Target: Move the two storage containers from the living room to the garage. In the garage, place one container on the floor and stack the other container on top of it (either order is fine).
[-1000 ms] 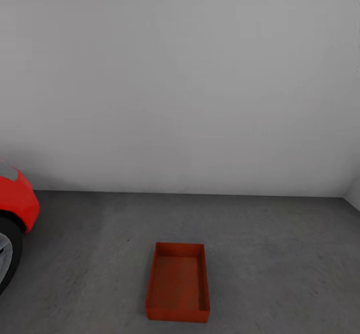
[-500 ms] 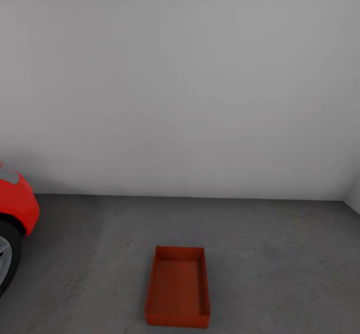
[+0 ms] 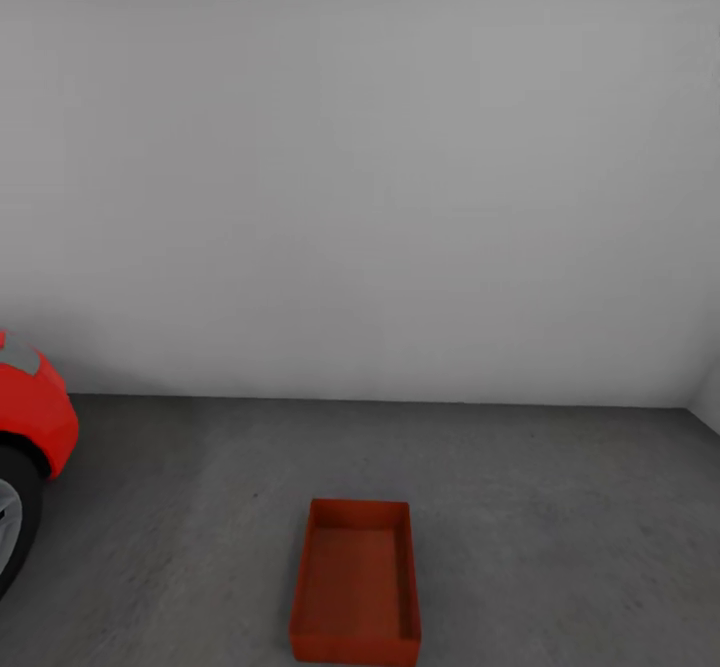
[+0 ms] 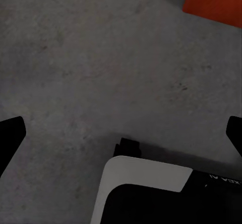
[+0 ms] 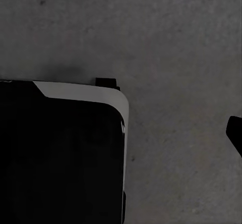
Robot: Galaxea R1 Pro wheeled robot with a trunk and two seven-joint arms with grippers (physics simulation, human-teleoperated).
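Observation:
One red-orange storage container (image 3: 355, 583) lies open-topped and empty on the dark grey concrete floor (image 3: 560, 507) of the garage, low in the head view, its long side running away from me. A corner of this container (image 4: 214, 2) also shows in the left wrist view. The second container is out of view. My left gripper (image 4: 121, 133) hangs open over bare concrete, with its dark fingertips (image 4: 10, 133) far apart and nothing between them. My right gripper (image 5: 121, 133) is open too; one fingertip (image 5: 234, 133) shows over the floor, beside my black and white base (image 5: 60, 148).
A plain white wall (image 3: 360, 167) stands behind the container. The nose and front wheel of the red car (image 3: 25, 427) sit at the left edge. A wall corner (image 3: 700, 397) closes the right side. Bare concrete surrounds the container.
The whole head picture has slid down a little, so the camera moved. The container, car and wall keep their places relative to each other.

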